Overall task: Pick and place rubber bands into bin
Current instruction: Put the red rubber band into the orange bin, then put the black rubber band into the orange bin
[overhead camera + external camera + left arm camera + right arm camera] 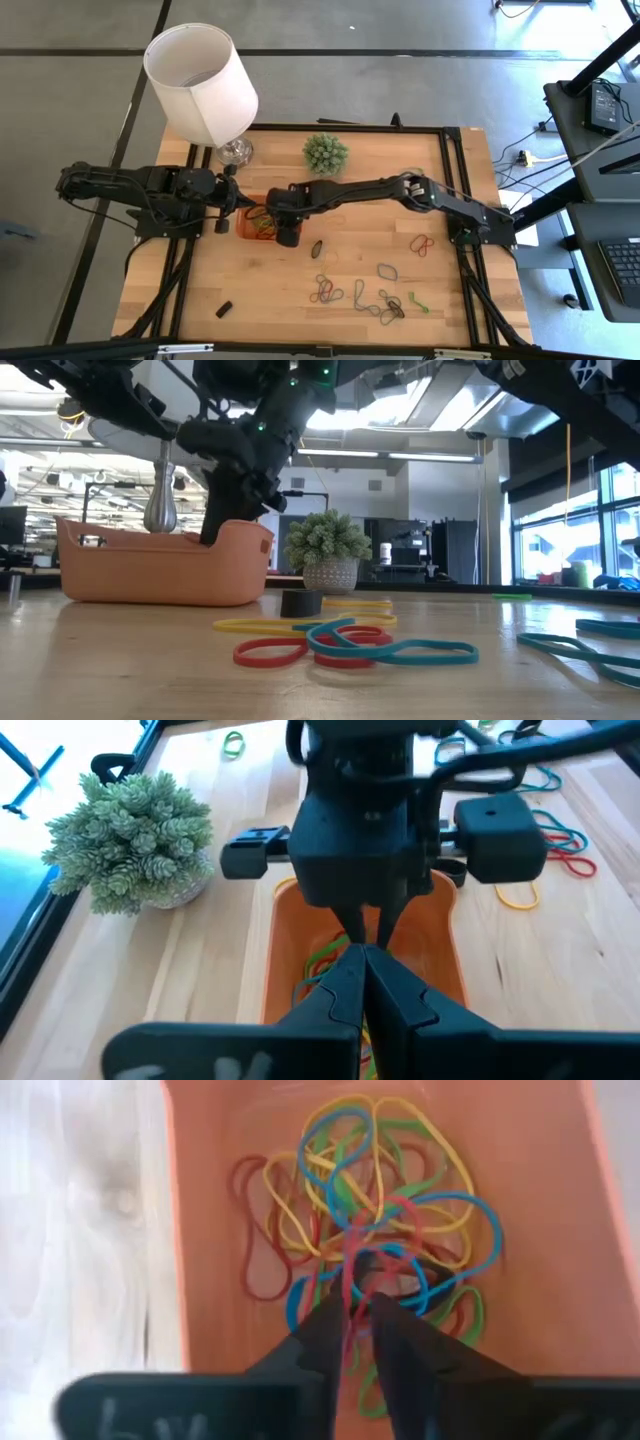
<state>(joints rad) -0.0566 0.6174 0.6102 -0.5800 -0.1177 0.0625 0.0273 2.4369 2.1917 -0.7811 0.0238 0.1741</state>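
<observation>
The orange bin (pixel 248 228) sits left of the table's middle and holds a tangle of rubber bands (pixel 380 1180) in red, yellow, blue and green. My right gripper (pixel 358 1315) reaches across from the right and points down into the bin, slightly open around a red band. My left gripper (pixel 362 960) is shut and sits at the bin's left end (pixel 228 210). More rubber bands (pixel 370 295) lie loose on the wood toward the near right, and they also show in the low view (pixel 350 645). My right gripper has a red rubber band (pixel 350 1275) between its two parted fingertips, coming from above and pointing down into the bin. The band runs up from the pile between the fingers, and its lower part lies among the other bands on the bin's floor. My left gripper: whether it touches the bin, I cannot tell.
A white lampshade (pixel 200 80) on a glass base (pixel 236 150) stands at the far left. A small potted plant (pixel 325 153) stands beyond the bin. A small black piece (pixel 224 308) lies near left, and a dark band (pixel 317 247) lies right of the bin. Bare wood lies near left.
</observation>
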